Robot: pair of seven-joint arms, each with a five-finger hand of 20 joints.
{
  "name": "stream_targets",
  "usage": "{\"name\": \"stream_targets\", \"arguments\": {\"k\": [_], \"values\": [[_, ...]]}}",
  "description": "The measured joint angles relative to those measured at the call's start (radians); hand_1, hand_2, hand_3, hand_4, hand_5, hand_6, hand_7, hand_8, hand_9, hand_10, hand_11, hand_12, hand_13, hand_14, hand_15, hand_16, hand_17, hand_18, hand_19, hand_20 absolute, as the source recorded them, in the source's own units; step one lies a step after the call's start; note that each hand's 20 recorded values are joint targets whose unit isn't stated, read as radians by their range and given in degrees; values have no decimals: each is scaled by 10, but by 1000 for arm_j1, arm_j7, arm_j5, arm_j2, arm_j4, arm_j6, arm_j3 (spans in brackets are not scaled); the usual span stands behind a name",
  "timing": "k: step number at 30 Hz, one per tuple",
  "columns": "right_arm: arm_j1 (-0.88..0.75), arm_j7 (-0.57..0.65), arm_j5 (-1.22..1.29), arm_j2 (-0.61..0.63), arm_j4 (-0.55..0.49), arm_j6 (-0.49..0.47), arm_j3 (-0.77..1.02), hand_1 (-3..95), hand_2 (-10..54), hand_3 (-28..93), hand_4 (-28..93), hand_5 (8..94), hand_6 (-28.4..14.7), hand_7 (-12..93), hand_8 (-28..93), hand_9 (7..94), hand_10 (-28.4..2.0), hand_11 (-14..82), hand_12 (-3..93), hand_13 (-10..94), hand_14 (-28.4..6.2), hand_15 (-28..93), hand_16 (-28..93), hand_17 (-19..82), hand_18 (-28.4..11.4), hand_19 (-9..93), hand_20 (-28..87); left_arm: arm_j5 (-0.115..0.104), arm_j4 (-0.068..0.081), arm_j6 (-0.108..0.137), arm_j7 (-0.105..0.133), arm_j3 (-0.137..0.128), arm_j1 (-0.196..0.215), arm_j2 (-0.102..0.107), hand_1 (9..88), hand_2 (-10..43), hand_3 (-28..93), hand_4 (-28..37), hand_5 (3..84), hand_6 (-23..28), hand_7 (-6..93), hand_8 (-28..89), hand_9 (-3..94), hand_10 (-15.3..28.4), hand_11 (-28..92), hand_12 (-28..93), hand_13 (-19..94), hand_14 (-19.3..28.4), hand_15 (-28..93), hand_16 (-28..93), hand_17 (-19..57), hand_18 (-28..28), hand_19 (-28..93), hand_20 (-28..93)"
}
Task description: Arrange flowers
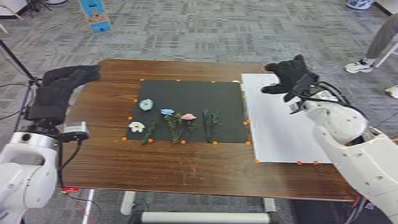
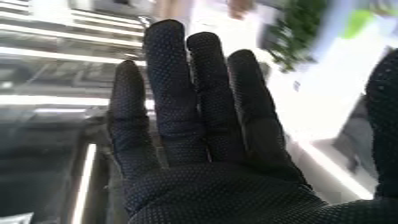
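Two gloved hands at a brown table (image 1: 178,175). Head view: blue sign (image 1: 95,17) upper left, its print too small to make out. Grey carpet (image 1: 204,30) behind the table. Black mat (image 1: 191,92) mid-frame, white sheet (image 1: 284,140) right of it, orange markers (image 1: 248,143) along edges of both. Blue-and-white pot (image 1: 360,4) at the upper right edge. Flowers lie on the mat's left and lower part: pale flower (image 1: 146,104), blue flower (image 1: 167,112), pink flower (image 1: 187,117), white flower (image 1: 137,127), green stems (image 1: 208,122) beside them. Left hand (image 1: 60,87) is by the table's left edge; can't tell its state. Right hand (image 1: 289,75) is over the sheet's upper part, its forearm (image 1: 342,132) blocking some of the sheet.
Right wrist view: right hand (image 2: 218,187) empty, fingers (image 2: 173,100) straight, narrow gaps, thumb (image 2: 386,125) wide off them. Bright light strips (image 2: 84,182) and green foliage (image 2: 298,32) beyond.
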Motion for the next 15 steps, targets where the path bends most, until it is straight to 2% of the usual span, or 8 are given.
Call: {"name": "stream_targets", "arguments": {"k": [6,15], "values": [[-90,-4,-31,0,40,-105,162,172,-95,691,-209,405,-27,200,-86,528,-151,181,237,557,-162,366,312,202,-246,567,543,2,-20,16,8,-28,52,-45,279,131,728,-269,516,26,174,-94,520,129,206,101,398,142,163,-7,69,125,124,181],[-123,-15,-79,-10,116,-121,201,190,-95,691,-213,411,-20,214,-90,543,-147,190,236,583,-156,372,316,212,-245,588,558,2,-25,33,16,-29,86,-75,280,128,725,-266,514,25,176,-93,518,129,207,103,395,142,163,-6,66,126,128,179]]}}
